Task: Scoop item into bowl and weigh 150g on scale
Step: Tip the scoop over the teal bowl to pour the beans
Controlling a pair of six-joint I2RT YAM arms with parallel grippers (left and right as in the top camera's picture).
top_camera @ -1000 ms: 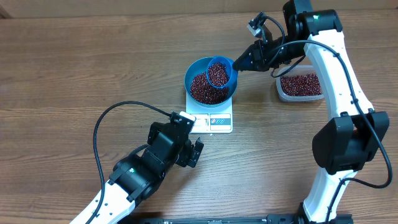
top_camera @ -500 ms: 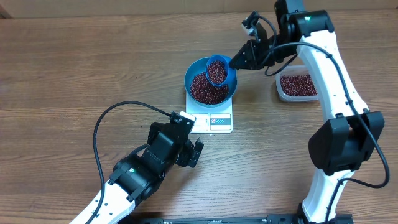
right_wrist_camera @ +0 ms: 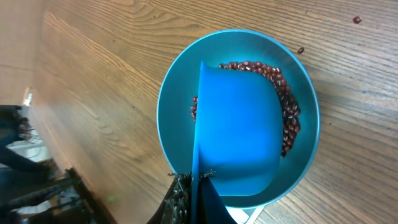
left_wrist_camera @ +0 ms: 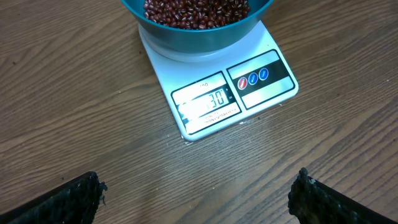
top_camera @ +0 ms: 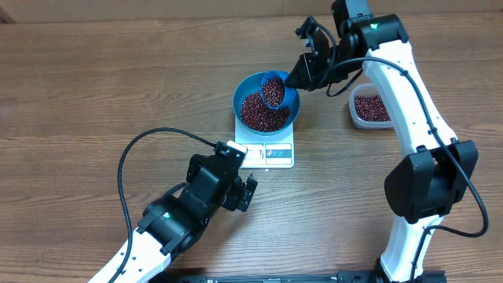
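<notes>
Beans [top_camera: 259, 115] heaped in blue bowl [top_camera: 238, 97] atop white scale [top_camera: 272, 155]. Right gripper [top_camera: 299, 77] clamped on tilted blue scoop [top_camera: 273, 91] at bowl's 1 o'clock. Left gripper [top_camera: 247, 193] gaping wide, empty, at scale's 7 o'clock

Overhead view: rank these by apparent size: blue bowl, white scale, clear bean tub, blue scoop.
1. Round blue bowl and white square scale: similar width. The bowl hides the back of the scale, so they are unranked.
2. Clear rectangular plastic tub, partly behind the right arm.
3. Small blue scoop, though raised nearer the camera.
</notes>
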